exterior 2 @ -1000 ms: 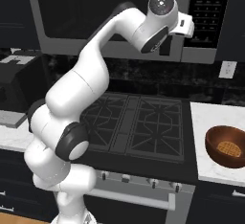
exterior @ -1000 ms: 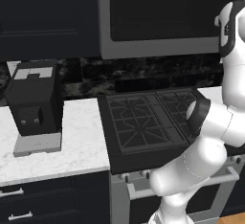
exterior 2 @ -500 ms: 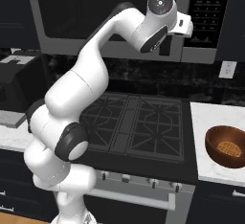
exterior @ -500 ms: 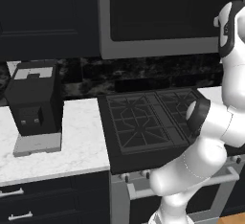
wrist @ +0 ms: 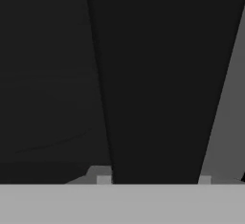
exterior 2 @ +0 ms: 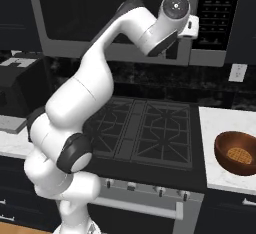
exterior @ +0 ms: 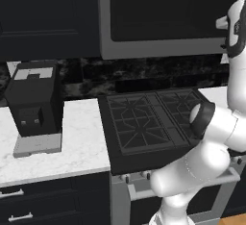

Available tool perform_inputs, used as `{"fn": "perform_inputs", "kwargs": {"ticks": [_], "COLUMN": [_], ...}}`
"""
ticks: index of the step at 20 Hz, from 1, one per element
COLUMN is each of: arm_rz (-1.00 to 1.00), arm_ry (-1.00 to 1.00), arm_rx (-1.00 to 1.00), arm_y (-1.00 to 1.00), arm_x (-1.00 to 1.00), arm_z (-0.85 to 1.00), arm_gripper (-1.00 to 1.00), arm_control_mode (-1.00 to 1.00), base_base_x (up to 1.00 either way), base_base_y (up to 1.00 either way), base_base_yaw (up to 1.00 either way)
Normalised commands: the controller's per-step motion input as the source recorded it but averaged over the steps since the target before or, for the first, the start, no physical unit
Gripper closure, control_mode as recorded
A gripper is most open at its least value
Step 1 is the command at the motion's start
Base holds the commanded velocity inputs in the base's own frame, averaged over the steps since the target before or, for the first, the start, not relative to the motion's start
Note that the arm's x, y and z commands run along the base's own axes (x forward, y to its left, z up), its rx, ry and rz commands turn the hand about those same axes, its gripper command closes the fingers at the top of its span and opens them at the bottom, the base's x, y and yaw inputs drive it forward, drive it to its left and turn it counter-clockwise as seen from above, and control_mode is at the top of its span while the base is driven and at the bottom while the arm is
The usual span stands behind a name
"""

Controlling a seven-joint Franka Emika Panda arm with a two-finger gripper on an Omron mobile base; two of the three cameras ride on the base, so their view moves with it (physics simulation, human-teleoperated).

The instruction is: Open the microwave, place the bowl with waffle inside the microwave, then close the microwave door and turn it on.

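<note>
Left counter: we see a white marble countertop [exterior: 72, 156] at the left base view's lower left, carrying a black coffee machine [exterior: 33, 106].
Right counter: white marble countertop [exterior 2: 220, 148], right base view's lower right, carrying our reddish-brown bowl [exterior 2: 236, 152] with the waffle [exterior 2: 237, 154].

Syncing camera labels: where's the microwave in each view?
Left base view: microwave top centre to right, above the stove.
Right base view: across the top, behind the arm, stove below.
Hand view: close up, dark bar, likely its handle.
Shared landmark: stove, both base views.
</note>
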Motion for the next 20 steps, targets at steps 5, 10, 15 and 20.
{"fn": "perform_inputs", "kwargs": {"ticks": [5,10,15,20], "arm_rz": [0.3,0.26,0.15,0.03], "arm_ry": [-0.01,-0.01,-0.12,-0.2], "arm_rx": [0.0,0.0,-0.02,-0.04], "arm_y": [0.58,0.71,0.93,1.0], "arm_x": [-0.69,-0.69,-0.8,-0.93], "arm_z": [0.0,0.0,0.0,0.0], "arm_gripper": [1.0,1.0,1.0,1.0], "arm_control_mode": [-1.0,-1.0,-1.0,-1.0], "base_base_x": [0.0,0.0,0.0,0.0], "base_base_y": [0.0,0.0,0.0,0.0], "base_base_yaw": [0.0,0.0,0.0,0.0]}}
